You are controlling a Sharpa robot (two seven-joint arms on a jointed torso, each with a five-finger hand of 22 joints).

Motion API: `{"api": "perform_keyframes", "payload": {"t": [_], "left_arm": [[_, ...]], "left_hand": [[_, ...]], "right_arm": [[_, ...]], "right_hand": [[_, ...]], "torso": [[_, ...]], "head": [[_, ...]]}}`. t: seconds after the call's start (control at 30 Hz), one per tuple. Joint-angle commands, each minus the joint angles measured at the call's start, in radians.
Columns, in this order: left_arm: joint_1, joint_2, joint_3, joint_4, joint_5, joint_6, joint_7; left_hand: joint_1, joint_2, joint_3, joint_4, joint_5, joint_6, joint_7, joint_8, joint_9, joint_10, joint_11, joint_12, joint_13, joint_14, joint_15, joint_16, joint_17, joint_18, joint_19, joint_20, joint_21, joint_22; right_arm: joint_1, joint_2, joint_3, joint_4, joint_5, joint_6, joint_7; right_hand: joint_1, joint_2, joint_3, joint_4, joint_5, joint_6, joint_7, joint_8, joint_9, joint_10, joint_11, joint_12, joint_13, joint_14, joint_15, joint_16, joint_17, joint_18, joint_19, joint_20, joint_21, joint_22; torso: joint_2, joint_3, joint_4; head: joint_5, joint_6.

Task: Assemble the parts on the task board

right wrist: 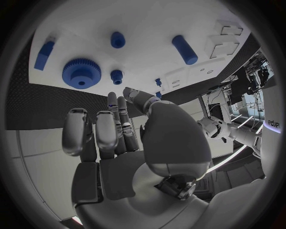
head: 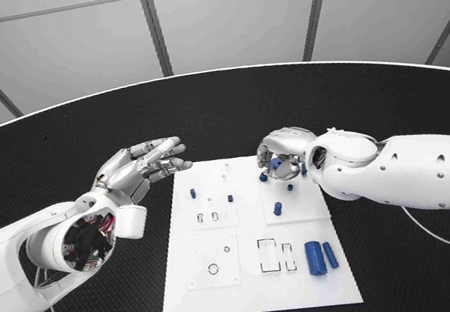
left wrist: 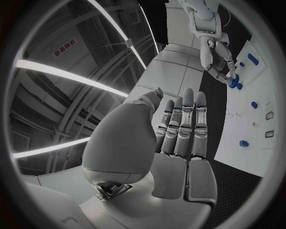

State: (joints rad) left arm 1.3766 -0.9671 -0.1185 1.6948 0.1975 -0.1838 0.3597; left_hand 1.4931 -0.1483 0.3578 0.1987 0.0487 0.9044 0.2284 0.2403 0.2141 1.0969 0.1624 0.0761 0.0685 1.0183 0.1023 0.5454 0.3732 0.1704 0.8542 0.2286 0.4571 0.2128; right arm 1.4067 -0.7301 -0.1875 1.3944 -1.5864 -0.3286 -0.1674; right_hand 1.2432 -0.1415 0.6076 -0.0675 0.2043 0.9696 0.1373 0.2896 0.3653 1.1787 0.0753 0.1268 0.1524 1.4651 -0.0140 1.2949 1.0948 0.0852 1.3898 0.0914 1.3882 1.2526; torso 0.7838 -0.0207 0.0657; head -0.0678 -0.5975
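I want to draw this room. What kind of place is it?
Probably a robot test lab. A white task board with small blue parts lies on a black table, and pale wall panels stand behind it.

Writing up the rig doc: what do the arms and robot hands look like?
Both arms are glossy white shells with rounded joints. The left robot hand and right robot hand are silver metal with segmented fingers and grey pads. The left wrist shows exposed red wiring; thin white cables trail from both arms.

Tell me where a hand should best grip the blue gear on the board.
Probably the toothed rim of the gear, pinched on two opposite sides from above. It lies flat on the board, so only rim and top face are free. The right hand hovers nearest, holding nothing.
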Motion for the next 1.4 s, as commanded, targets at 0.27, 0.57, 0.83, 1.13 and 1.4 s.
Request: {"api": "perform_keyframes", "payload": {"t": [0.27, 0.57, 0.83, 1.13, 1.4], "left_arm": [[0.000, -0.003, 0.000, 0.000, 0.000, 0.001, 0.000], [0.000, -0.002, 0.000, 0.000, 0.000, 0.004, -0.001], [0.000, -0.001, 0.000, 0.000, 0.000, 0.006, -0.003], [0.000, -0.001, 0.000, 0.002, 0.000, 0.007, -0.004], [0.000, -0.001, 0.000, 0.002, 0.000, 0.007, -0.004]], "left_hand": [[-0.011, 0.001, 0.009, -0.003, 0.002, -0.010, 0.000, -0.004, 0.001, -0.009, 0.001, -0.004, 0.000, -0.008, -0.001, 0.006, 0.002, 0.010, -0.008, 0.003, 0.005, 0.001], [-0.011, 0.001, 0.009, -0.003, 0.002, -0.010, 0.000, -0.004, 0.001, -0.009, 0.001, -0.004, 0.000, -0.008, -0.001, 0.006, 0.002, 0.010, -0.008, 0.003, 0.005, 0.001], [-0.011, 0.001, 0.010, -0.004, 0.002, -0.011, 0.001, -0.004, 0.001, -0.009, 0.001, -0.005, 0.000, -0.009, -0.001, 0.007, 0.002, 0.010, -0.008, 0.003, 0.005, 0.002], [-0.011, 0.001, 0.010, -0.004, 0.002, -0.011, 0.001, -0.004, 0.001, -0.009, 0.001, -0.005, 0.000, -0.009, -0.001, 0.007, 0.002, 0.010, -0.008, 0.003, 0.005, 0.002], [-0.011, 0.001, 0.010, -0.004, 0.002, -0.011, 0.001, -0.004, 0.001, -0.009, 0.001, -0.005, 0.000, -0.009, -0.001, 0.007, 0.002, 0.010, -0.008, 0.003, 0.005, 0.002]], "right_arm": [[0.000, -0.049, -0.002, 0.038, 0.000, 0.032, -0.003], [-0.001, -0.025, -0.002, 0.016, 0.000, 0.037, 0.001], [-0.001, 0.001, -0.002, -0.012, 0.000, 0.044, -0.001], [-0.001, 0.028, -0.002, -0.033, 0.000, 0.062, 0.001], [-0.001, 0.046, -0.002, -0.058, 0.000, 0.084, 0.001]], "right_hand": [[-0.003, -0.031, 0.018, -0.001, -0.017, -0.032, -0.004, -0.021, 0.004, -0.044, 0.010, -0.030, -0.013, 0.013, 0.017, -0.009, -0.028, -0.010, -0.015, 0.015, -0.014, -0.023], [-0.002, -0.046, 0.029, -0.003, -0.029, -0.062, -0.009, -0.042, 0.003, -0.072, 0.022, -0.047, -0.025, 0.006, 0.026, -0.020, -0.050, -0.006, -0.028, 0.023, -0.028, -0.041], [-0.006, -0.059, 0.034, -0.001, -0.034, -0.110, -0.016, -0.074, -0.006, -0.084, 0.027, -0.051, -0.031, 0.004, 0.031, -0.021, -0.058, -0.005, -0.031, 0.029, -0.034, -0.044], [-0.006, -0.060, 0.035, -0.001, -0.036, -0.114, -0.017, -0.077, -0.007, -0.087, 0.027, -0.052, -0.032, 0.005, 0.031, -0.020, -0.057, -0.005, -0.031, 0.029, -0.034, -0.044], [-0.007, -0.053, 0.038, 0.004, -0.039, -0.106, -0.014, -0.075, -0.004, -0.078, 0.025, -0.046, -0.031, 0.006, 0.030, -0.016, -0.054, -0.005, -0.029, 0.029, -0.032, -0.040]], "torso": [[0.002, -0.0001, -0.0002], [0.004, -0.0014, 0.0042], [0.004, -0.0015, 0.0021], [0.004, -0.0003, 0.0033], [0.005, 0.0004, 0.0015]], "head": [[0.003, 0.004], [0.001, 0.006], [0.001, 0.002], [0.001, -0.002], [0.004, -0.007]]}}
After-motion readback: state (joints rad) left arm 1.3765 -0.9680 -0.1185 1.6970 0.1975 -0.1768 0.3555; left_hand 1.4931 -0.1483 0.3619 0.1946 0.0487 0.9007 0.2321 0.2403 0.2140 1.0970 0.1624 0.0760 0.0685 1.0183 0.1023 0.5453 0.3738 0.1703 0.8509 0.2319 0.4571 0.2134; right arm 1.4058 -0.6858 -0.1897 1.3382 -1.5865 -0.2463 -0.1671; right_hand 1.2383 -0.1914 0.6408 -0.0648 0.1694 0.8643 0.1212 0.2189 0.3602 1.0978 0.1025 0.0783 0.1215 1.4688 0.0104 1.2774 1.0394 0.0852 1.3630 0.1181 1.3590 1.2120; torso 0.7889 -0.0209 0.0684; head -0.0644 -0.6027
